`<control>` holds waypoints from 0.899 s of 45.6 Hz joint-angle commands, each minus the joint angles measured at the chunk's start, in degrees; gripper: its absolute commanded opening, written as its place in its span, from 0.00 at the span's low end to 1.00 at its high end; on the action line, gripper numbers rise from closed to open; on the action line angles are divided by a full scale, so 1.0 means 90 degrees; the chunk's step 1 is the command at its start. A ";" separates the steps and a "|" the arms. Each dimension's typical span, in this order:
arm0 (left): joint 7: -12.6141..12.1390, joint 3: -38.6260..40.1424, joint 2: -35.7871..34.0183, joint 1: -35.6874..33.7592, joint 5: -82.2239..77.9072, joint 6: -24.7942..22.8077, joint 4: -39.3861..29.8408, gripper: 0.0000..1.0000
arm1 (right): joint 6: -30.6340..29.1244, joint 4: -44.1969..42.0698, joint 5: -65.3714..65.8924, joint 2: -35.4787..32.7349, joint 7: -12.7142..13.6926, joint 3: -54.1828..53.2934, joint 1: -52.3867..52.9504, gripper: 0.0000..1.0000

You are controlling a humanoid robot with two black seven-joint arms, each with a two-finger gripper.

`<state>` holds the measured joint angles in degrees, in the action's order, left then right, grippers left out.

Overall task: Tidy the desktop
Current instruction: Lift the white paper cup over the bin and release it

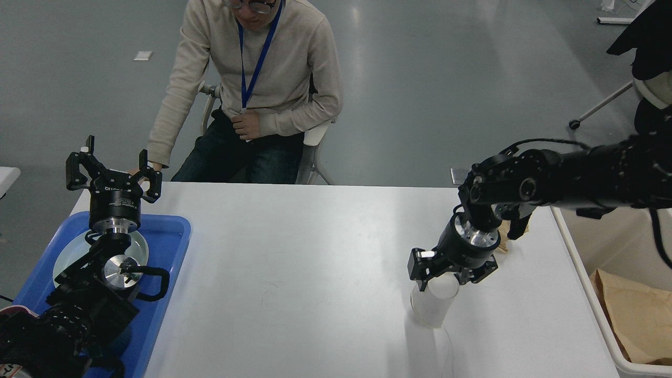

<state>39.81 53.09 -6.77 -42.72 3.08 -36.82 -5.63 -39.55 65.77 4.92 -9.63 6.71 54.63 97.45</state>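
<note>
The desktop [315, 262] spans the middle, nearly bare; my right gripper [443, 275], at four o'clock, pinches a white cup [433, 307] likely bound for the beige bin [588, 283] at three o'clock, while my left gripper [113, 168], spread and empty, hovers over the blue tray [168, 236] at nine o'clock

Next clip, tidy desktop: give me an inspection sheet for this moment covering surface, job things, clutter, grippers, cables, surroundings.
Surface: white desktop, mostly bare, faintly scuffed.
Job's things: white cup gripped near its base, tilted; whether it touches the desktop is unclear.
Clutter: blue tray at left holding a white plate; small brown item behind the right wrist.
Grippers: left gripper open, raised over the tray; right gripper shut on the cup.
Cables: black cable along the right arm.
Surroundings: seated person at far edge; beige bin with brown paper at right.
</note>
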 commanded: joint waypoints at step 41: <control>0.0000 0.0000 0.0000 0.0010 -0.0001 -0.0001 0.0000 0.96 | 0.3193 -0.2511 0.0224 -0.3110 -0.0014 0.0562 -0.2319 0.11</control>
<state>39.81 53.08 -6.77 -42.72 3.08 -36.82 -5.63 -14.07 49.43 6.97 -38.17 6.62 61.81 87.21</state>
